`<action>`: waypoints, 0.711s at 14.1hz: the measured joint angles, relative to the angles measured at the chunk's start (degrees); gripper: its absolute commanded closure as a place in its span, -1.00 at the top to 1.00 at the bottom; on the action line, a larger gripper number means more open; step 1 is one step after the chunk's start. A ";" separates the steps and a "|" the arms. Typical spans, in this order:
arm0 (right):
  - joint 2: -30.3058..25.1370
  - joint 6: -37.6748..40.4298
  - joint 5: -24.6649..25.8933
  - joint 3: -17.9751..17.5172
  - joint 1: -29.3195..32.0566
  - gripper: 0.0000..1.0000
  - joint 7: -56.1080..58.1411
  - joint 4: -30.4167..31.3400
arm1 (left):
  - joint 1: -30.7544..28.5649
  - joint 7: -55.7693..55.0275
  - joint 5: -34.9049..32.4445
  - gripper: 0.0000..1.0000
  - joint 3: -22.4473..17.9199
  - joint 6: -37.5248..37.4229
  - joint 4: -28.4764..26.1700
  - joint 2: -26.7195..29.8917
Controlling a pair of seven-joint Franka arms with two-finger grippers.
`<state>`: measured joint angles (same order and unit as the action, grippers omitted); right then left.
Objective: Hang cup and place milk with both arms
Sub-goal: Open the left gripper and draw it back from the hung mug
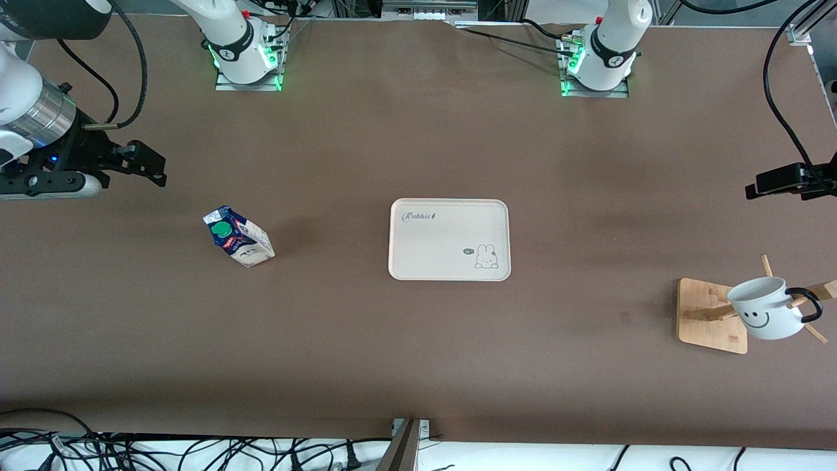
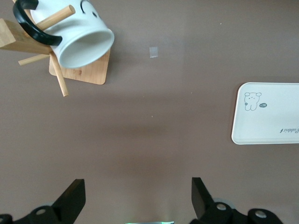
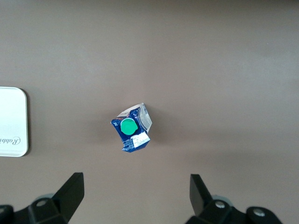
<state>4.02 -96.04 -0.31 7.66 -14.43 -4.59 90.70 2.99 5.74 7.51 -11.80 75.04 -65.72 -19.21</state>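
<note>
Cup and milk were both free of your grippers at this moment. Your left gripper [image 2: 135,200] hung with its fingers spread wide and nothing between them, over the bare surface [image 1: 418,353] at the left arm's end, and the cup [image 1: 766,307] was already on the wooden rack [image 1: 713,316] nearer the front camera than that gripper. It sat tilted, mouth angled up, with its black loop handle [image 1: 808,305] threaded over one of the pegs, so I judged the hanging half of your task done; the handle on the peg was what kept it there.

Your right gripper [image 3: 135,200] was just as wide open and just as empty, over the surface at the right arm's end. The milk [image 1: 238,237] stood upright on the surface, nearer the front camera than that gripper, well apart from the white tray [image 1: 449,275] in the middle. I took the tray as its likely destination, so that half looked untouched, and the open fingers suited an approach from above.

For writing, you could read "Rabbit" in script at one corner of the tray, with a small rabbit drawing [image 1: 484,256] at the corner diagonal to it. The cup showed a black smiley face [image 1: 756,318]. The print on the milk was too small to read
</note>
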 measured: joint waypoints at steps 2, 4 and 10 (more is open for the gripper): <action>0.00 0.00 0.00 0.04 0.01 1.00 0.00 0.00 | 1.33 0.00 -0.78 1.00 0.29 0.00 0.01 0.00; 0.00 0.00 0.00 0.06 0.01 1.00 0.00 0.00 | 3.06 -0.05 -2.58 1.00 0.62 0.01 0.01 0.00; 0.00 0.00 0.00 0.10 0.03 1.00 0.00 0.00 | 5.51 -0.13 -3.49 1.00 0.57 3.67 -2.02 1.83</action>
<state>4.02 -96.04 -0.31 7.76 -14.41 -4.59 90.70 8.50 5.60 4.02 -11.22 78.71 -67.74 -17.38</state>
